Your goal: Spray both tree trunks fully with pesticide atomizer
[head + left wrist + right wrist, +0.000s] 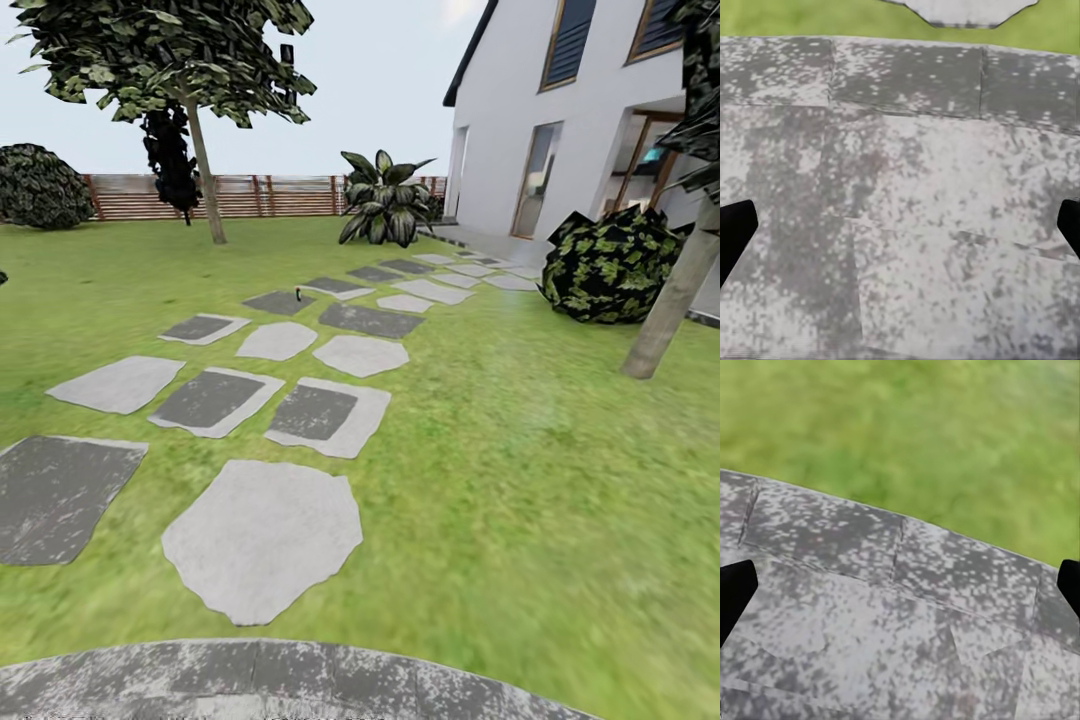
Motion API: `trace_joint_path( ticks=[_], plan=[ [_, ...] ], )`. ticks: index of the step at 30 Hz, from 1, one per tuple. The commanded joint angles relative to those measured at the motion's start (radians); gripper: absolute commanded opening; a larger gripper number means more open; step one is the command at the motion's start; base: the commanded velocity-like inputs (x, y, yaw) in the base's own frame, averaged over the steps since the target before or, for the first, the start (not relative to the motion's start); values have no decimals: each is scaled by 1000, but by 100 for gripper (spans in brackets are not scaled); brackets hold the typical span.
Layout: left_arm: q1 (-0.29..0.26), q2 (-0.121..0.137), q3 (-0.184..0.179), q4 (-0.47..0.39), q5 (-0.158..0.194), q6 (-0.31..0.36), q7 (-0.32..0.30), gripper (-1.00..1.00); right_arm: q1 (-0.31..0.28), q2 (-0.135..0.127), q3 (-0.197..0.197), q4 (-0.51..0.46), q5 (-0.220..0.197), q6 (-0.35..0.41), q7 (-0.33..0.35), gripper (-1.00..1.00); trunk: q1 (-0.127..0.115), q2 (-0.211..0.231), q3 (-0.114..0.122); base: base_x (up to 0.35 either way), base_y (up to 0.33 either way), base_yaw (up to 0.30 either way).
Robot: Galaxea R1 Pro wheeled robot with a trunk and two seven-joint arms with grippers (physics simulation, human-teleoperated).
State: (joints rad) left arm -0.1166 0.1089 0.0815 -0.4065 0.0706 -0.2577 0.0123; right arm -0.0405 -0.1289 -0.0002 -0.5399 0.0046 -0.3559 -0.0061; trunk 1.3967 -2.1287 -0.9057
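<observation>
The pesticide atomizer (298, 294) is a tiny black bottle standing far ahead on a dark stepping stone (279, 302). One tree (170, 50) rises at the back left, its trunk (207, 175) leaning slightly. The other tree's trunk (675, 300) leans at the right edge. My left gripper (900, 232) hangs open over speckled grey paving (907, 187), its black fingertips (735, 229) wide apart with nothing between them. Over the paving's edge (870, 607) beside grass (915, 435), my right gripper (900, 589) is open as well, holding nothing.
Grey stepping stones (262, 535) lead across the lawn toward the white house (570, 110). A dark bush (610, 262) sits beside the right trunk. A broad-leaved plant (385, 200), a round bush (40, 187) and the slatted fence (260, 196) close the back.
</observation>
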Motion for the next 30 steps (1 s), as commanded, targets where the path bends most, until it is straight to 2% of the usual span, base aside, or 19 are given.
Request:
trace_joint_path(
  ticks=[1,9,30],
  plan=[
    [0,0,0,0,0,0,0,100,0,0,0,0,0,0,0,100,4,-7,-4,0,0,177],
    [0,0,0,0,0,0,0,100,0,-1,0,0,0,0,0,100,35,-63,-30,0,0,117],
    [0,-1,-1,-1,-2,-1,0,100,0,0,0,0,0,0,0,100,115,-210,-96,0,0,3]
  ],
)
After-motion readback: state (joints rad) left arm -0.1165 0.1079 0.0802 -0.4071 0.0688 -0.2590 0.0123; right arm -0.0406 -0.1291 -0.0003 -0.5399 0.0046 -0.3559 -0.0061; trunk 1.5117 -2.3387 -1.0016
